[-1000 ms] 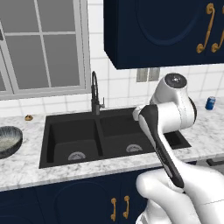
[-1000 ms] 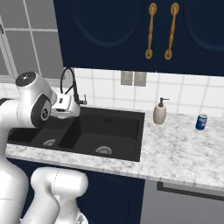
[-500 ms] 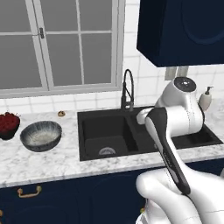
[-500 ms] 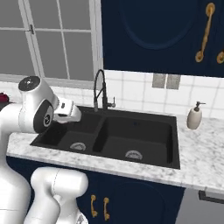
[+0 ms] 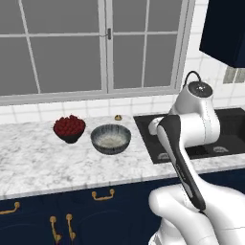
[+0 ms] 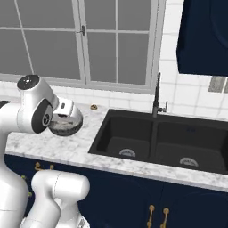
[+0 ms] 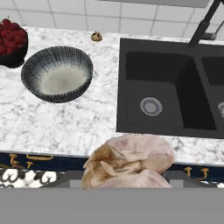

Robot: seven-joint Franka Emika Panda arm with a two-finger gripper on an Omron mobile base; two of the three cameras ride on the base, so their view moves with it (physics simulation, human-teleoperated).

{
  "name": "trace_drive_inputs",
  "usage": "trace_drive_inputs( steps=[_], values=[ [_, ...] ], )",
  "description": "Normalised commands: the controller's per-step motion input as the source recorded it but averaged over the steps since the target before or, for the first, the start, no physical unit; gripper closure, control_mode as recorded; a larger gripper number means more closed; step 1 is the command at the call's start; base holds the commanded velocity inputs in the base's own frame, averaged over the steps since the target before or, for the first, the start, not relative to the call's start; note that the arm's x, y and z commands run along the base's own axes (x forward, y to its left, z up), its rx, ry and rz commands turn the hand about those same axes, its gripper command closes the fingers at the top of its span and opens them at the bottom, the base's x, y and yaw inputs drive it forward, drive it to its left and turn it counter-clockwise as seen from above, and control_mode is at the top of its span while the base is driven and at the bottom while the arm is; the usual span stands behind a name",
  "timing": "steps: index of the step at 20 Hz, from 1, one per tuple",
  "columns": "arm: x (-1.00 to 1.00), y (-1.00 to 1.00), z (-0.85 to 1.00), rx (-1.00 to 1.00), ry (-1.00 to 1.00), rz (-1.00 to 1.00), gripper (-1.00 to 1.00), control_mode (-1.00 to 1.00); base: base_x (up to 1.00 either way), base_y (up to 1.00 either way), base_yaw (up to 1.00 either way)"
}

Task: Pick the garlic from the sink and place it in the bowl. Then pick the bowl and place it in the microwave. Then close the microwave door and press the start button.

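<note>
Gripper is clamping the garlic above the counter's front edge, near the sink. Papery, light, firm bulb; gripping across its widest part seems safest. Bowl is sitting toward the counter's back.

We are looking at a home kitchen: a marble-patterned counter is running under a wide window, a black double sink with a tall faucet is sitting in it, navy cabinets with brass handles are lining the front, and white tiles are backing the wall.
</note>
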Motion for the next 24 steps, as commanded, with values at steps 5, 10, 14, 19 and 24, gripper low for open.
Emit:
trace_drive_inputs(
  steps=[5, 10, 14, 19, 24],
  values=[
    [0.00, 0.00, 0.00, 0.00, 0.00, 0.00, 1.00, 1.00, 0.03, 0.74, 0.00],
    [0.00, 0.00, 0.00, 0.00, 0.00, 0.00, 1.00, 1.00, 0.25, 0.24, 0.00],
    [0.60, 0.00, -0.10, 0.03, 0.08, 0.00, 1.00, -1.00, 0.12, 0.00, 0.00],
    [0.93, 0.05, -0.52, 0.05, 0.17, 0.00, 1.00, -1.00, 0.00, 0.00, 0.00],
    [0.82, 0.17, -0.79, 0.03, 0.30, 0.00, 1.00, -1.00, 0.00, 0.00, 0.00]
  ],
)
